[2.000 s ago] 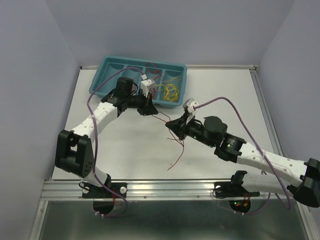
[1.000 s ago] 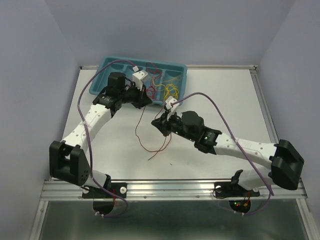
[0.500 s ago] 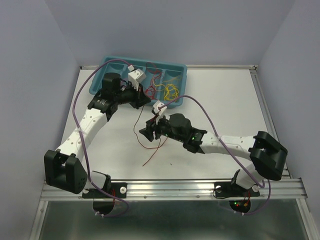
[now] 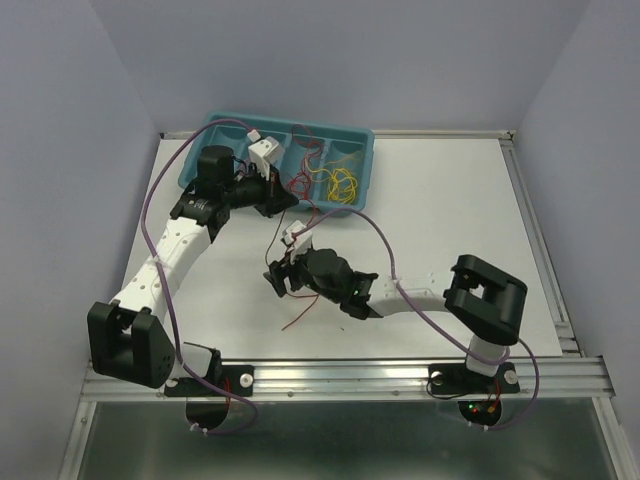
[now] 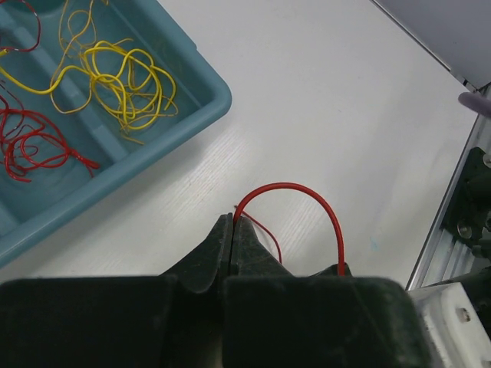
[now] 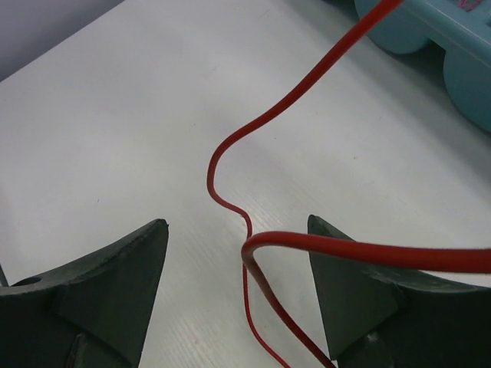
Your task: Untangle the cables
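My left gripper is shut on a thin red cable that arches up and back behind its fingers. In the top view this gripper hovers just in front of the teal tray. From there the red cable trails down onto the table. My right gripper stands open low over the table, and the red cable runs loosely between its fingers. From above, the right gripper is left of centre. Yellow cables and more red cables lie in the tray.
The teal tray has divided compartments and sits at the table's back left. Thick purple arm cables arc over both arms. The right arm stretches across the middle of the table. A metal rail runs along the near edge.
The right gripper has opened and let go of the red cable while its arm swung left and nearer. The left gripper has drawn slightly back towards the tray, still shut on the cable.
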`<action>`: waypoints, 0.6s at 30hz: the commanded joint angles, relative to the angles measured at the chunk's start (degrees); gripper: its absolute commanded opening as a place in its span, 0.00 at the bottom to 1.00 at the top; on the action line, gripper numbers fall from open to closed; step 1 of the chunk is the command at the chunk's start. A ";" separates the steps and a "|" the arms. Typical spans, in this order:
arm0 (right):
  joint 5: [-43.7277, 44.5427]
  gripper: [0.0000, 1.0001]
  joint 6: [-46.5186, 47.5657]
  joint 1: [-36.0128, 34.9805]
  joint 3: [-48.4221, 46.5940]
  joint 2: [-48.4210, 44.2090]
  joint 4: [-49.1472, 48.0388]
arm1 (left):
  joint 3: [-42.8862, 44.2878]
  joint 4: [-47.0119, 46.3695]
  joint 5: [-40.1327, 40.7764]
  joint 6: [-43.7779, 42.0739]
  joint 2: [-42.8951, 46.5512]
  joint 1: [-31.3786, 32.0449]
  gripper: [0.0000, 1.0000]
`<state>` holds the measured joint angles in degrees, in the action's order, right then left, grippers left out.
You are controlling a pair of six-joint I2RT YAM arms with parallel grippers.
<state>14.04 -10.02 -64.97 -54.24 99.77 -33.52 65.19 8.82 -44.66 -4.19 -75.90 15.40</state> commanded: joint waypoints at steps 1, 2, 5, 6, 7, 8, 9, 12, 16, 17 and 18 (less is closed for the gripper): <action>3.89 0.78 -0.17 -0.77 -5.35 2.97 -8.40 | -0.41 -2.05 -2.88 0.76 2.68 -0.46 0.00; 3.28 0.78 0.09 -0.86 -5.70 3.59 -9.89 | -0.41 -2.14 -2.97 0.84 2.60 -0.72 0.00; 3.80 0.78 0.44 -0.95 -7.28 6.40 -12.52 | -0.59 -2.66 -3.06 1.72 2.68 -2.38 0.00; 3.80 0.78 0.96 -0.95 -7.46 6.84 -13.32 | -0.76 -3.01 -3.41 2.16 2.86 -2.83 0.00; 3.80 0.78 1.14 -0.95 -7.46 7.28 -14.02 | -1.03 -3.28 -3.76 2.43 2.95 -3.26 0.00; 3.36 0.78 1.23 -1.04 -7.29 7.46 -15.42 | -1.12 -3.28 -4.20 2.51 2.86 -3.79 0.00; 3.19 0.77 1.32 -0.95 -7.11 7.63 -16.22 | -1.12 -3.37 -5.59 2.69 2.69 -4.41 0.00; 1.52 0.71 2.46 -0.95 -7.28 8.51 -17.55 | -0.50 -2.24 -8.76 2.69 1.64 -5.55 0.00; -4.01 0.51 3.69 -0.86 -7.37 8.69 -19.21 | 0.64 -0.12 -12.19 1.99 0.58 -6.26 0.00; -5.94 0.48 3.78 -0.95 -7.29 8.43 -19.48 | 0.73 0.14 -12.81 2.08 0.40 -6.34 0.00; -6.65 0.46 3.78 -0.95 -7.20 8.34 -19.65 | 0.90 0.67 -14.03 1.99 0.14 -6.43 0.00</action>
<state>12.34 -7.97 -65.36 -58.46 108.01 -46.96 64.51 8.78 -52.51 -2.20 -75.99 9.32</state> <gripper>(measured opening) 0.486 0.025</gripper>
